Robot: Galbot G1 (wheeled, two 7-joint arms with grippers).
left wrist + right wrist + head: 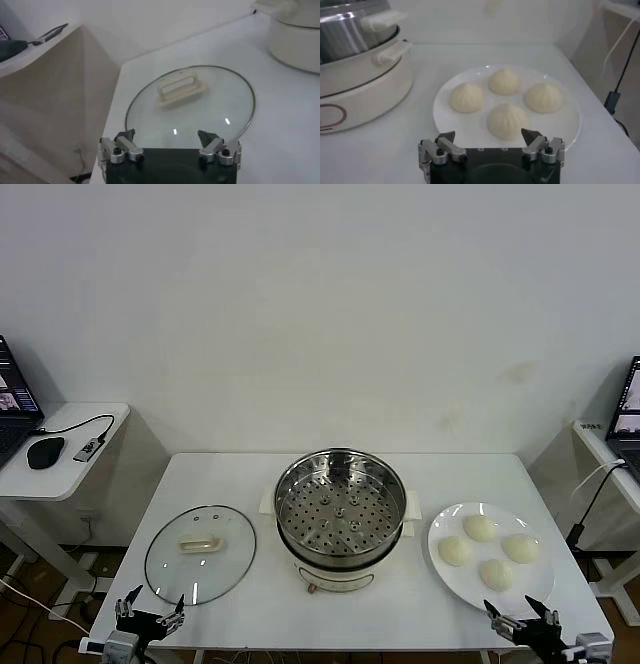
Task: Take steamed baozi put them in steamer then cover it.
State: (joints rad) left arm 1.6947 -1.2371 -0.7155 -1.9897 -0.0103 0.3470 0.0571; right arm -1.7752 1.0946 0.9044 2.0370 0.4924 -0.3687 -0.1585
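lab – bare wall (320,304) | side desks (70,454) – laptops (15,399)

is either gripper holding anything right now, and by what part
Nothing is held. The left gripper is open near the glass lid; the right gripper is open near the plate.

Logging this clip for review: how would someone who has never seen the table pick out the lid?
On the white table, look to the left of the metal steamer in the middle. The lid lies flat there near the left edge: a round clear glass disc with a cream handle, unlike the solid white plate of buns on the right.
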